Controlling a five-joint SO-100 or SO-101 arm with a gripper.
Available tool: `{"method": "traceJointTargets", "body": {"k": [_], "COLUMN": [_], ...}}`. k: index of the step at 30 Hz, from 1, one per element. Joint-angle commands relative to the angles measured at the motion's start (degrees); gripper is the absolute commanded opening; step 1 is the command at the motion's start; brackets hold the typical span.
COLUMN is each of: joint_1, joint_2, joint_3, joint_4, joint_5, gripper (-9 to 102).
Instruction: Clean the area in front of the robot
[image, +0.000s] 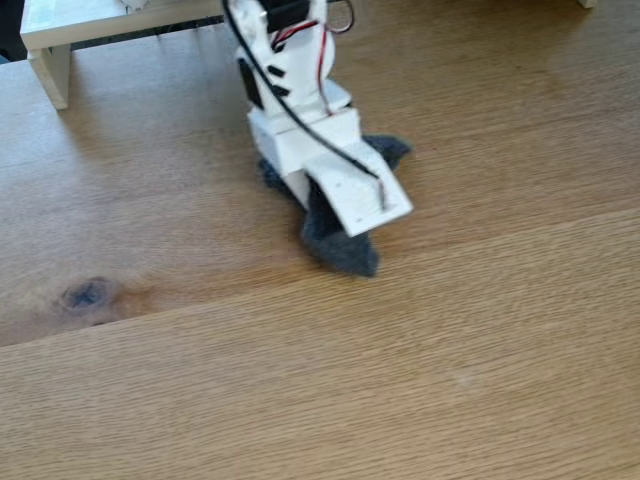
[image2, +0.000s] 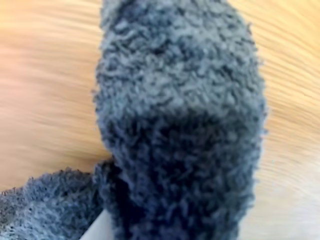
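The jaws are hiding under the robot's white front part and a fuzzy gray cloth, so I cannot tell if they are apart or pinching the cloth. The cloth is sticking out from under the robot on both sides and is lying on the table. In the wrist view, the cloth is looking big and fluffy, with the light wood behind it looking blurry. The robot is leaning down over the middle of the table, with red and black wires looping along it. A small dark knot is sitting in the wood, well apart from the cloth. A white frame is standing at the far left corner.
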Motion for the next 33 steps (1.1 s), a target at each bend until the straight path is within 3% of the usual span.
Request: {"method": "traceJointTargets", "body": {"k": [1,6,10,24,28,33], "joint_1": [-2.37,2.02,8.26,39.29,39.11,30.59], "joint_2": [4.04,-7.82,-14.85,-10.72,-8.61,-3.43], "joint_3": [-1.14,-1.05,-1.05,-1.05,-1.05,-1.05], "joint_4": [-6.15,-17.4,-20.21,-8.79,-0.62,6.86], "joint_5": [3.87,1.49,-2.02,-12.66,-10.55,-4.31], "gripper": [0,0,0,0,0,0]}}
